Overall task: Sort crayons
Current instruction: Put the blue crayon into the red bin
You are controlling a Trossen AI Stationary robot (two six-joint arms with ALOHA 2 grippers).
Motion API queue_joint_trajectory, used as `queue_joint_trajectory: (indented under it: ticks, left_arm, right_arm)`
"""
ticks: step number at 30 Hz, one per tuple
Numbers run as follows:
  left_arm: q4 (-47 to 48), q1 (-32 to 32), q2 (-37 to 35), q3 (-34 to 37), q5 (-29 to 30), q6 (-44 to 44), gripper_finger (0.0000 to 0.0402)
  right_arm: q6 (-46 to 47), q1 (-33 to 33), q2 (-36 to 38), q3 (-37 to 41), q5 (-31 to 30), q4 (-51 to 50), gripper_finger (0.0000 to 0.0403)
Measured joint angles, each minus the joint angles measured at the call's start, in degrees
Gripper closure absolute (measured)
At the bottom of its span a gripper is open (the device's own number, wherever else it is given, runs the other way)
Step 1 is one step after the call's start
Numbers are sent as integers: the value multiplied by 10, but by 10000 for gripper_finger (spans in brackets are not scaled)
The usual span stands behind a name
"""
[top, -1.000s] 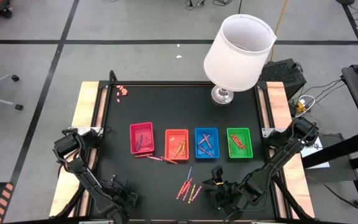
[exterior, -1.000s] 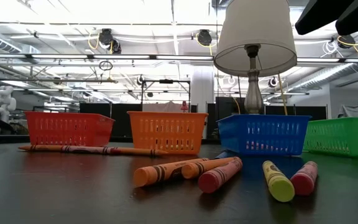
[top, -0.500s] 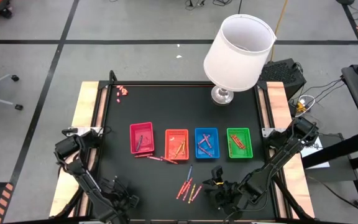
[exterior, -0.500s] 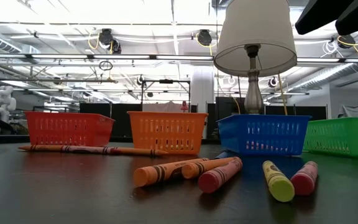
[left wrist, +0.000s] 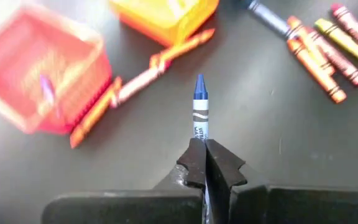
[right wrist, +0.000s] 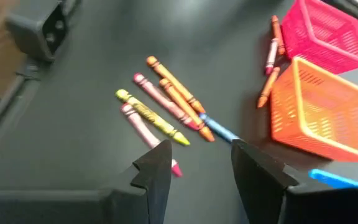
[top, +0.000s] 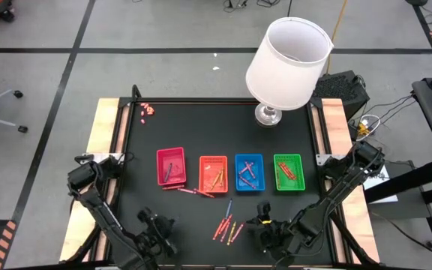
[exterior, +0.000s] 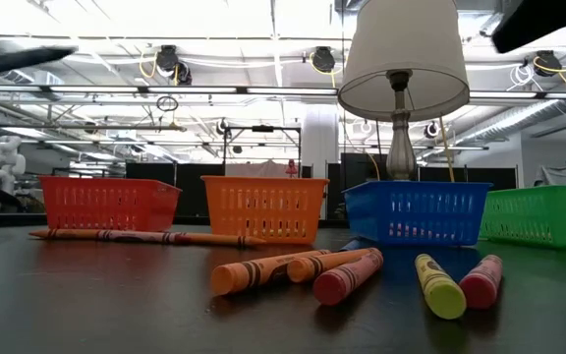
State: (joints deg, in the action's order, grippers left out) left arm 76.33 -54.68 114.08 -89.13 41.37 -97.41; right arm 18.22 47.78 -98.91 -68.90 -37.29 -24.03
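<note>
The black worktop (top: 201, 127) is carrying a white-shaded lamp (top: 287, 56) at its far edge. Four trays are standing in a row across the middle: pink (top: 170, 166), orange (top: 213, 173), blue (top: 249, 172) and green (top: 289, 172), each holding crayons.

The left gripper (left wrist: 204, 163) is hanging over the near left part of the worktop, its jaws pressed together and pinching a blue crayon (left wrist: 200, 106) whose tip is pointing out ahead of them. The right gripper (right wrist: 194, 162) is waiting over the near right part, its jaws standing spread with nothing between them.

Loose crayons are lying in two places: a line of red and orange sticks (top: 190, 190) is resting just in front of the pink and orange trays, and a cluster of orange, pink and yellow sticks (top: 229, 226) is lying nearer the front edge, between the two grippers. Tiny pink bits (top: 148, 110) are sitting near the far left corner.
</note>
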Motion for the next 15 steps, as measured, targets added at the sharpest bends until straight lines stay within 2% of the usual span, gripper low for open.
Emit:
queue_joint_trajectory:
  ticks: [4, 8, 15]
  left_arm:
    - [-4, 13, 0, -4, 50, 93, 401]
    - [-4, 26, 0, -4, 62, 167, 401]
    - [-6, 39, 0, -4, 62, 198, 401]
  right_arm:
    - [20, 6, 0, 0, 16, -1, 252]
    - [34, 7, 0, 0, 15, -1, 252]
    - [36, 7, 0, 0, 15, -1, 252]
